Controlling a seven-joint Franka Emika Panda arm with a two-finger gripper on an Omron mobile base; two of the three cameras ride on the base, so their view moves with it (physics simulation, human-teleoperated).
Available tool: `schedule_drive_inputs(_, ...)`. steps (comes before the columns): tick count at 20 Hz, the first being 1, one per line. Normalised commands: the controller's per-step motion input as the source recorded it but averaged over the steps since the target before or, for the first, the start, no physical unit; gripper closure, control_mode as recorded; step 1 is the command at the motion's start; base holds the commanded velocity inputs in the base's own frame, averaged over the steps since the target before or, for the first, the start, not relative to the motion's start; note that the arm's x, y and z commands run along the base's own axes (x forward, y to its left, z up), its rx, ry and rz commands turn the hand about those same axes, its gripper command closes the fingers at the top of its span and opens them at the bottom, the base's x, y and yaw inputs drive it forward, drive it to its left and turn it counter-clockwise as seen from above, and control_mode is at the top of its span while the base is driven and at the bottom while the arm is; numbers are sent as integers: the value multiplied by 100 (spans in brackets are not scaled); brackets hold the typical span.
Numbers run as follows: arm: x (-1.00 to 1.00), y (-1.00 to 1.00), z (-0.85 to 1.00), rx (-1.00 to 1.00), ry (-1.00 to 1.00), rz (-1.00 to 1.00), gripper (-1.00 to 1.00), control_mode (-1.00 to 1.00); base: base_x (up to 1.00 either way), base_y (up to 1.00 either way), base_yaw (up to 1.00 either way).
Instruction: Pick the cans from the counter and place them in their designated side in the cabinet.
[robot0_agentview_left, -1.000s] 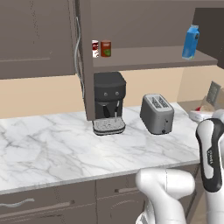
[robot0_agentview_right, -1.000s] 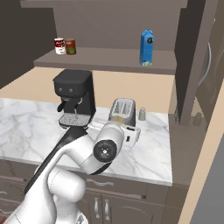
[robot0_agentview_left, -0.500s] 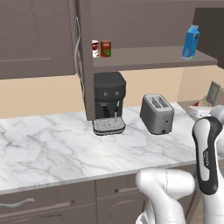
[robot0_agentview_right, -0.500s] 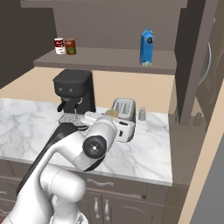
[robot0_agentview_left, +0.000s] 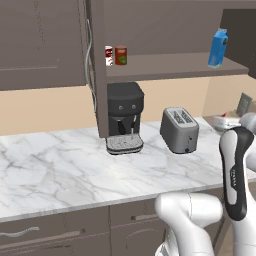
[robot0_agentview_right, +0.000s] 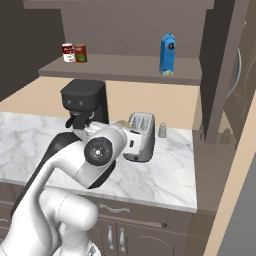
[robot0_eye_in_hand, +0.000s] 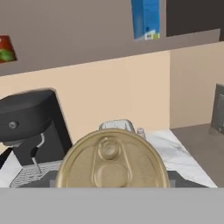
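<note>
A can with a gold pull-tab lid (robot0_eye_in_hand: 113, 161) sits right in front of the hand camera, its side and colour hidden. My gripper (robot0_eye_in_hand: 113, 183) is shut on it, with dark finger parts just showing at either side of the lid. The dark red-brown can with a green patch (robot0_agentview_left: 120, 55) (robot0_agentview_right: 80, 53) (robot0_eye_in_hand: 5, 49) stands at the left end of the cabinet shelf (robot0_agentview_left: 165, 62) (robot0_agentview_right: 125, 67). My arm (robot0_agentview_left: 234, 170) is raised over the right part of the marble counter (robot0_agentview_left: 60, 175) (robot0_agentview_right: 170, 170).
A slimmer white can with red marks (robot0_agentview_left: 108, 55) (robot0_agentview_right: 68, 52) stands beside the red-brown can. A blue carton (robot0_agentview_left: 218, 47) (robot0_agentview_right: 168, 53) (robot0_eye_in_hand: 145, 18) is at the shelf's right end. A coffee machine (robot0_agentview_left: 124, 115), toaster (robot0_agentview_left: 179, 129) and small shaker (robot0_agentview_right: 162, 130) stand on the counter.
My arm has swung: its elbow has risen in the left base view and moved left in the right base view. The things on the shelf and counter have stayed put.
</note>
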Motion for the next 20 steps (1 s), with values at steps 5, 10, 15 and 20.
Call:
schedule_drive_inputs(5,-15,11,16,-1,10,0,100,-100,0,0,0)
schedule_drive_inputs(10,-23,12,22,-1,6,0,100,-100,0,0,0)
schedule_drive_inputs(15,-19,10,18,0,2,0,100,-100,0,0,0)
schedule_drive_inputs(20,-18,8,21,0,5,0,100,-100,0,0,0)
